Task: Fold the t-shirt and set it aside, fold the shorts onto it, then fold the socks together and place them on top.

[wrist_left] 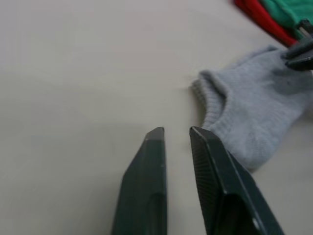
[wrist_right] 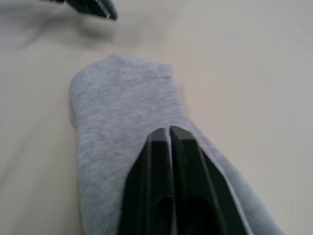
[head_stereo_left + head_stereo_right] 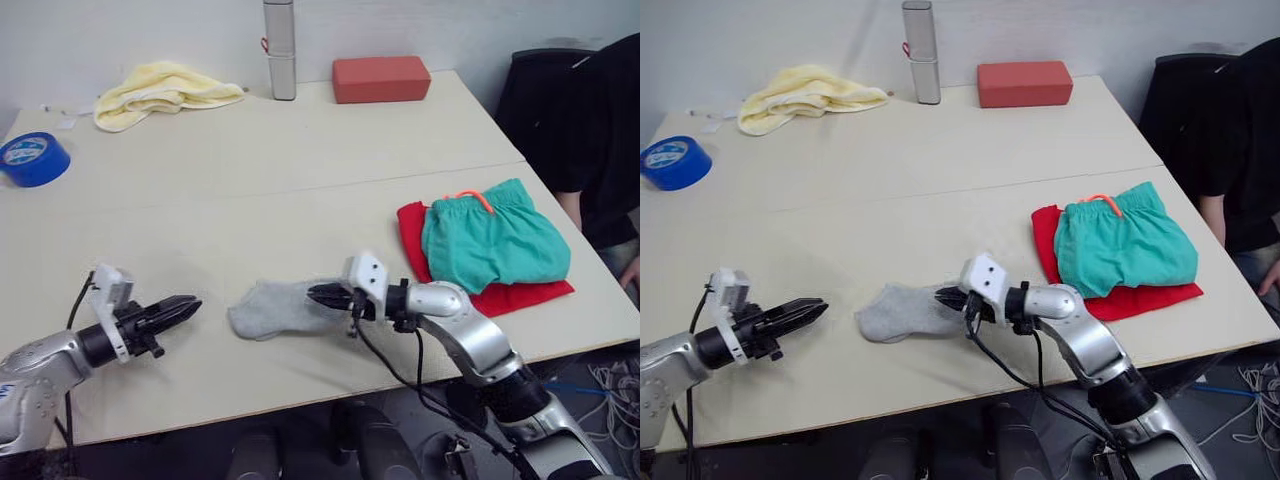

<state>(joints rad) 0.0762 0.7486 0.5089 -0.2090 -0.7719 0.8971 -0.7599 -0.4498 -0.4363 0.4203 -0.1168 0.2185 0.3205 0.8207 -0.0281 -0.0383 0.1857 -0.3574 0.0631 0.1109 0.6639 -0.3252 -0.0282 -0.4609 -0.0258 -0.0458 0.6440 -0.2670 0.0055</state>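
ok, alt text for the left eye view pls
The right tool rests shut on the grey socks near the table's front edge; the left tool hovers nearby, slightly open. To the right, folded teal shorts lie on the folded red t-shirt.

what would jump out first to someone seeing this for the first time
The teal shorts folded on the red t-shirt near the table's right edge. Then the grey socks at the front, right gripper on them, fingers together, left gripper just short.
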